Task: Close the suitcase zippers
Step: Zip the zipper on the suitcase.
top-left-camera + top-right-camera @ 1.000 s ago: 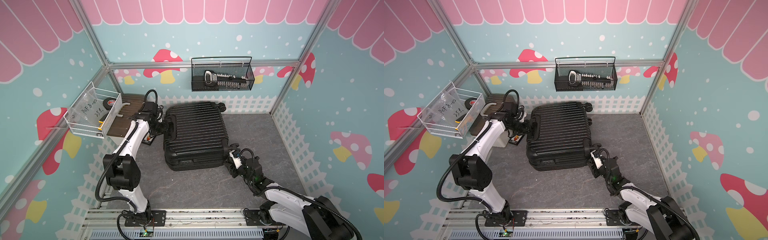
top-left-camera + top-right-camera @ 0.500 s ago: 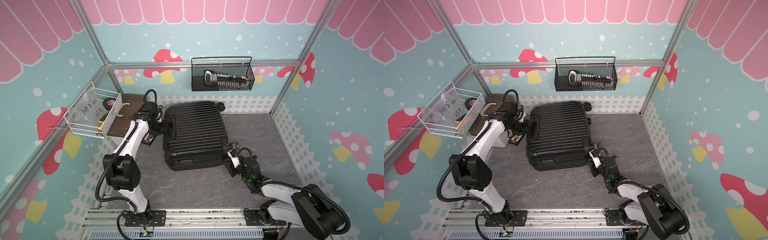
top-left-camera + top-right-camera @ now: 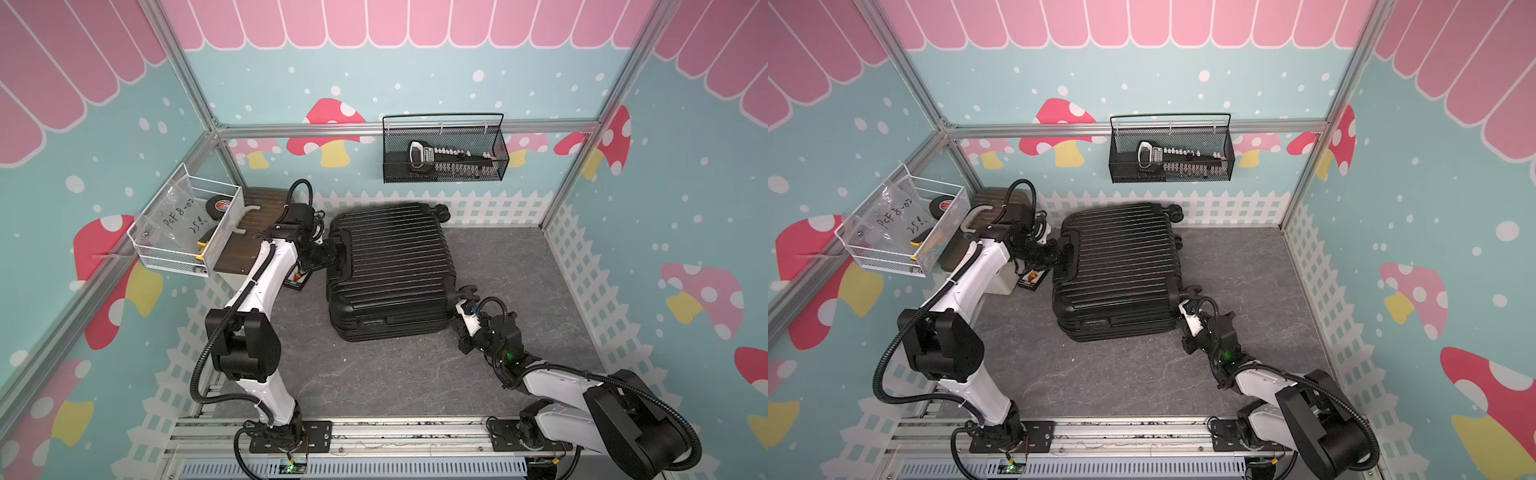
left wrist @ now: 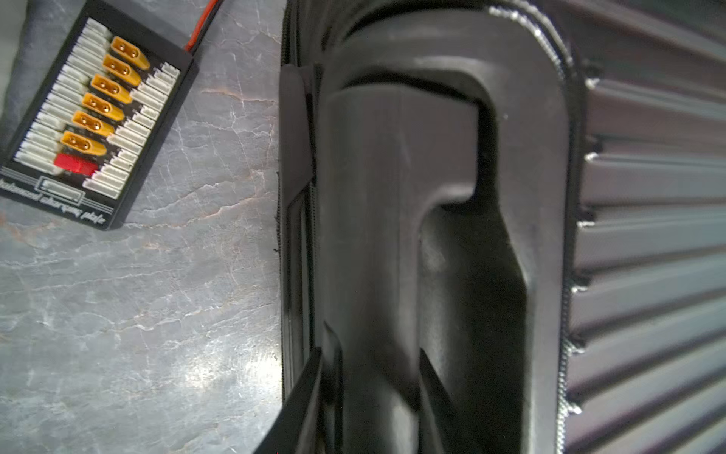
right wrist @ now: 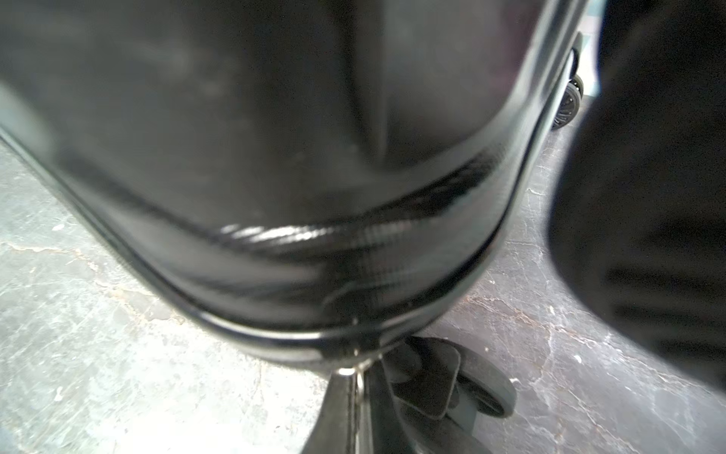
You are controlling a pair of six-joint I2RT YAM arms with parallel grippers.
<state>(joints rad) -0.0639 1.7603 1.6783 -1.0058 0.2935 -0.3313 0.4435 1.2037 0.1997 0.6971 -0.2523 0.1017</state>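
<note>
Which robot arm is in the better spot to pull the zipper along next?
Right. The right gripper is shut at the suitcase corner beside a wheel, seemingly pinching the small metal zipper pull. The left gripper is clamped on the handle, steadying it.

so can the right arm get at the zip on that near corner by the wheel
Probably yes: the right gripper sits at the suitcase corner beside a wheel, shut on what looks like the small metal zip pull. Nothing lies between them.
</note>
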